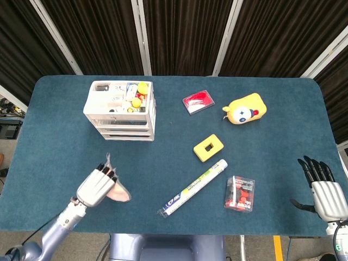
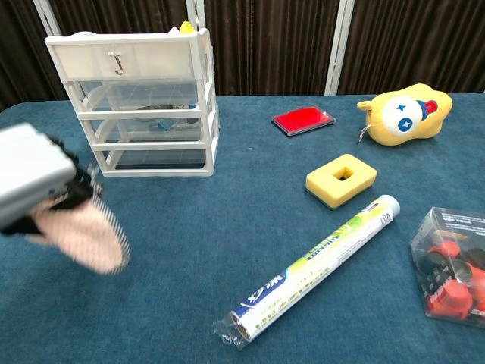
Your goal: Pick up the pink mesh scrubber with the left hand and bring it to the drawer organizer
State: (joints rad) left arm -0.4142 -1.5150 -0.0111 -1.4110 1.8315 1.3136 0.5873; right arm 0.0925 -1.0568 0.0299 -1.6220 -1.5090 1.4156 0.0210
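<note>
The robot's left hand (image 1: 97, 186) grips the pink mesh scrubber (image 1: 117, 193), its fingers closed over the cloth, which hangs off the blue table (image 1: 65, 136) near the front-left edge. The white drawer organizer (image 1: 120, 110) stands well apart, further back. The right hand (image 1: 325, 193) is held above the table's right edge, holding nothing, fingers spread apart. A wrapped roll (image 1: 192, 187) lies near the middle.

text: none legible | printed roll (image 2: 314, 268): lettering too small to read

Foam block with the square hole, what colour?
Yellow foam block; clearest in the chest view.
</note>
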